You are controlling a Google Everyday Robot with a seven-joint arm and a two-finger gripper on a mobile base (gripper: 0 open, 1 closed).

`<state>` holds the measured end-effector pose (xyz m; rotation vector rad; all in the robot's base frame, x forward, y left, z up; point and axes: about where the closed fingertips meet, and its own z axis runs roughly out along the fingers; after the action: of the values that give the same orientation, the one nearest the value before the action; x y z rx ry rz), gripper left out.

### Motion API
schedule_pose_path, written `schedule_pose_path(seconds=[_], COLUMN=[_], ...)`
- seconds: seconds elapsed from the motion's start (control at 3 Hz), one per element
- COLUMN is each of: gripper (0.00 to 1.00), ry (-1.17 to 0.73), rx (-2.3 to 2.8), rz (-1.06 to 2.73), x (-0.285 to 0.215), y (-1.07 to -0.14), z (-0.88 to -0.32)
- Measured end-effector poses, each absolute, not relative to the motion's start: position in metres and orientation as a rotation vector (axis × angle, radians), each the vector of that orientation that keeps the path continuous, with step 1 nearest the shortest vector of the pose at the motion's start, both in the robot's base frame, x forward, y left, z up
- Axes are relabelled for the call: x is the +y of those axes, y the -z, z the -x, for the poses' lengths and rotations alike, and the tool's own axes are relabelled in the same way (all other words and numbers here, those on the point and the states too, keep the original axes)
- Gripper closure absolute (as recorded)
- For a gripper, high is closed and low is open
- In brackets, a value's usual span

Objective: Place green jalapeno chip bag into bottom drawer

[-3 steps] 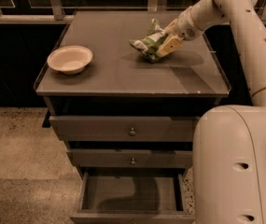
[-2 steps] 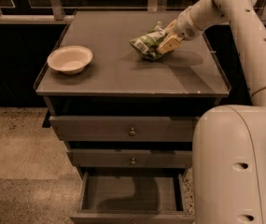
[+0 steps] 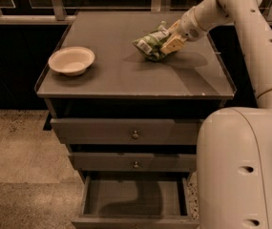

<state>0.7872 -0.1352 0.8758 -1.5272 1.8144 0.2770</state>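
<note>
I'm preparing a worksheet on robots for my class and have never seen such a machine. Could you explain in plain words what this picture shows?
The big pale curved shape on the right is a robot arm, which ends in a two-finger pincer. There is one camera, looking down at a grey cabinet from its front; where it is mounted cannot be told. On the cabinet top lie a pale bowl on the left and a crumpled green jalapeno chip bag further back on the right. The pincer is closed on the bag's right side. Below, the two upper drawers are shut, and the bottom drawer is pulled open.
</note>
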Motion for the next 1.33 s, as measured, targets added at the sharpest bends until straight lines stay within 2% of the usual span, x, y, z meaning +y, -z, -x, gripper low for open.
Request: schedule_pose_path(seconds=[0.67, 1.33], gripper=[1.0, 1.0], ry=[-0.308, -0.285], rx=[1.983, 2.002], rz=[1.417, 1.059], x=[-0.15, -0.152], y=[-0.921, -1.035], z=[-0.722, -0.605])
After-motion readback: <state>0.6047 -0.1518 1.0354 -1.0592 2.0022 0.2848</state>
